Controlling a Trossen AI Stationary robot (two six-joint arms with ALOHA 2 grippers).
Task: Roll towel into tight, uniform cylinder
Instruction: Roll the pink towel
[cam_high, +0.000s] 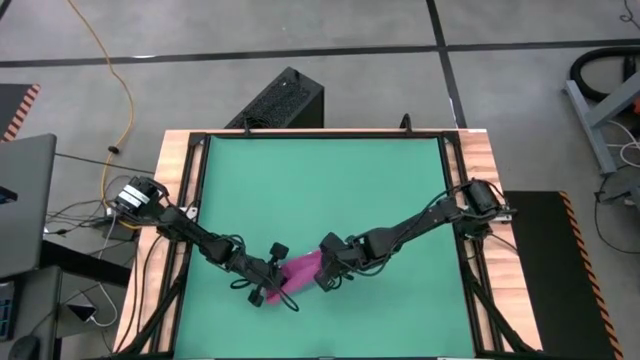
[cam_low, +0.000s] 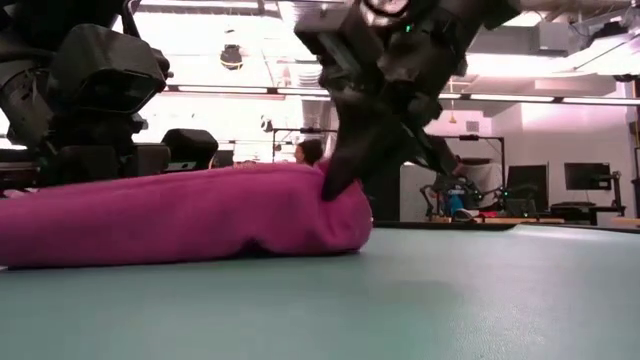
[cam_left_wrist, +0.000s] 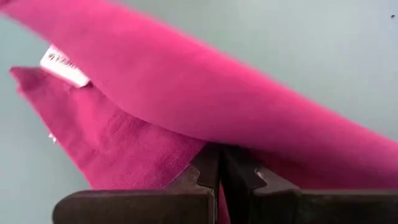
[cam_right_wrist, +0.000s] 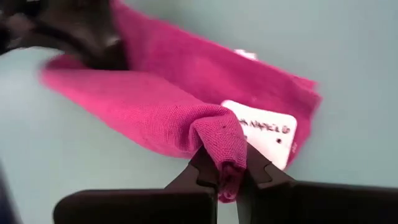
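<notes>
The magenta towel (cam_high: 300, 268) lies bunched in a loose, partly rolled bundle on the green mat (cam_high: 330, 190) near the table's near edge. In the low view it is a low, long hump (cam_low: 180, 215) resting on the mat. A white tag (cam_right_wrist: 264, 130) shows at its edge. My left gripper (cam_high: 268, 285) is at the towel's left end, shut on cloth (cam_left_wrist: 221, 171). My right gripper (cam_high: 325, 277) is at its right end, shut on a fold (cam_right_wrist: 225, 168). My left gripper pinches the towel's cloth (cam_left_wrist: 219, 202) between its two fingers, under the rolled-over fold (cam_left_wrist: 205, 93). The fold hides which edge it has. The towel lies on the mat in front of the fingers. My right gripper pinches a puckered fold of the towel (cam_right_wrist: 221, 140) at its right end, between its two fingers, beside the white tag. The fingers (cam_low: 340, 170) slant down from above. The cloth rises to the fingers, and the rest lies on the mat.
The mat is bordered by the wooden table rim (cam_high: 180, 160). A black box (cam_high: 285, 100) stands beyond the far edge, and a laptop (cam_high: 25, 200) and cables sit to the left. The far half of the mat is bare green. A person (cam_low: 310, 152) shows far off in the room.
</notes>
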